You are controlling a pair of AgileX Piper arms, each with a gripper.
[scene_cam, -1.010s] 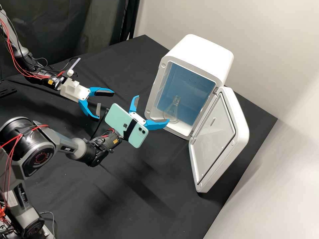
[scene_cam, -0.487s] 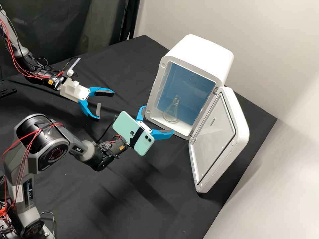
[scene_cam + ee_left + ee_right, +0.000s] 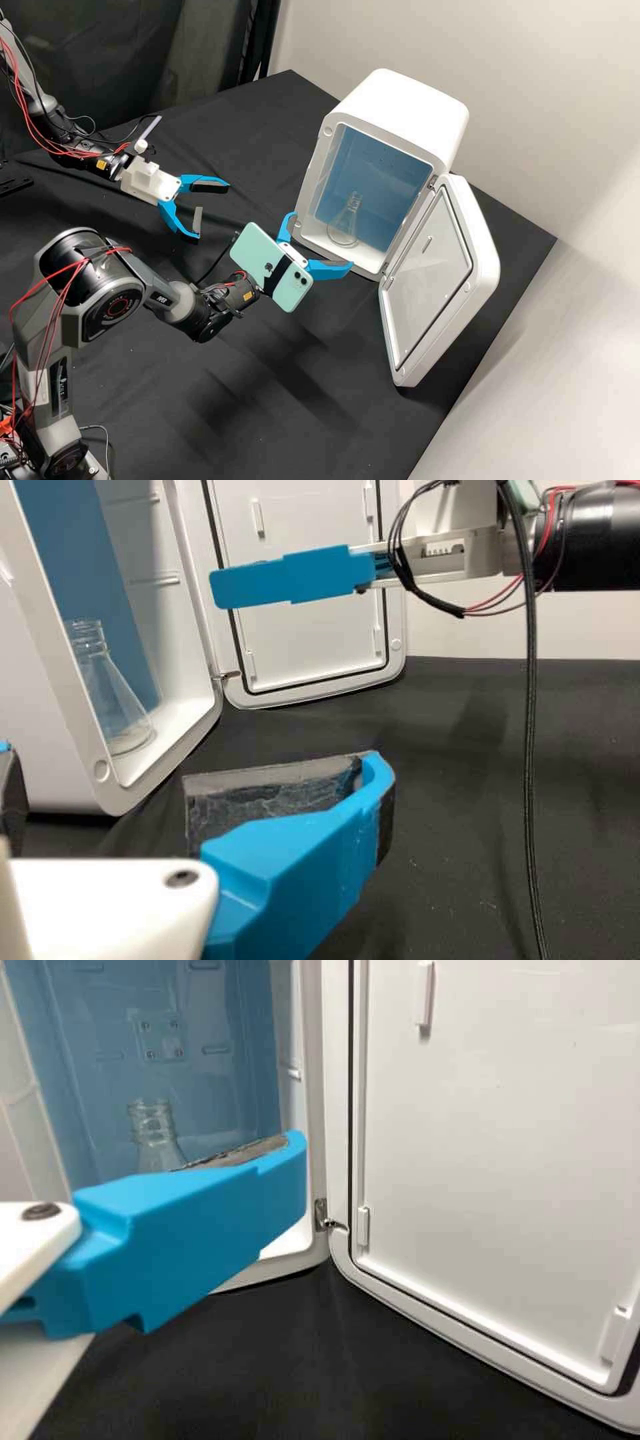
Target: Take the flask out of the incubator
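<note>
A clear glass flask stands upright on the floor of the white incubator, whose door hangs open to the right. The flask also shows in the left wrist view and behind a blue finger in the right wrist view. My right gripper, with a mint phone strapped behind it, is open at the incubator's lower front edge, just outside the opening and in front of the flask. My left gripper is open over the bench, well left of the incubator, with nothing between its fingers.
The bench is draped in black cloth; its edge runs close behind and right of the incubator. The open door stands out toward the bench's right front. Cables trail from the right arm.
My right gripper has dropped and pushed forward to the incubator's lower front edge, then shifted only slightly. The left arm, the flask and the door have not moved.
</note>
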